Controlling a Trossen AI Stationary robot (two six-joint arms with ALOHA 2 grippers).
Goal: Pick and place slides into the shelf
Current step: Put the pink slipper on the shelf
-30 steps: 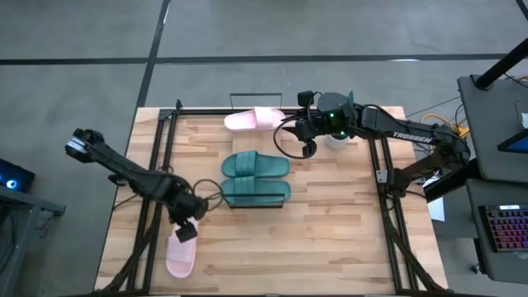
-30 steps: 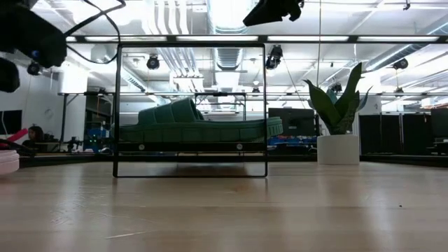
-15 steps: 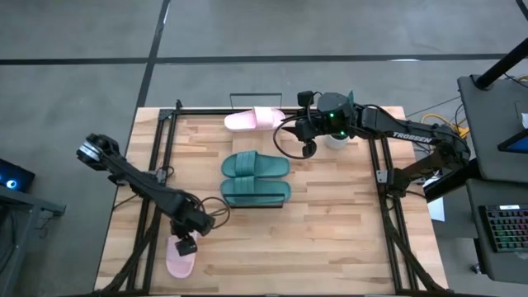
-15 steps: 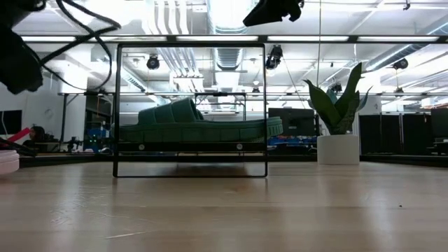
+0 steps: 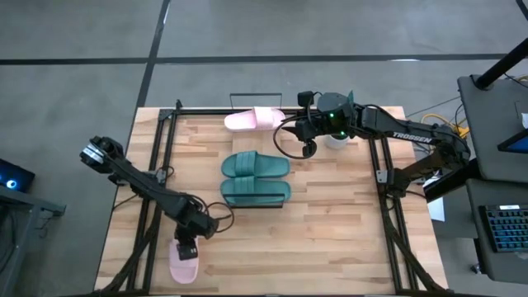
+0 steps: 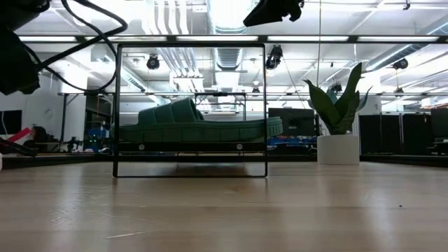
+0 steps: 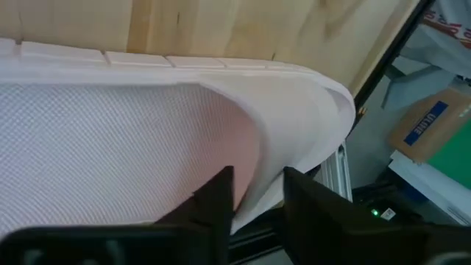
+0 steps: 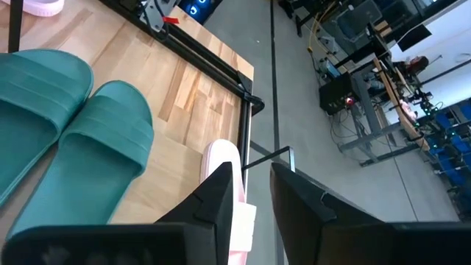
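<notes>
Left jaws [image 5: 186, 250] slightly parted, straddling the pink slide [image 5: 183, 264] strap edge; grasp step, next close and lift. Right jaws [image 5: 307, 149] narrowly parted, empty.

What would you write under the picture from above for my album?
Left gripper reaches a pink slide while two green slides sit mid-table.

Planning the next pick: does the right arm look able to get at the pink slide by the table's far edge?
Probably yes: the right tool hangs open beside that pink slide, nothing between them.
</notes>
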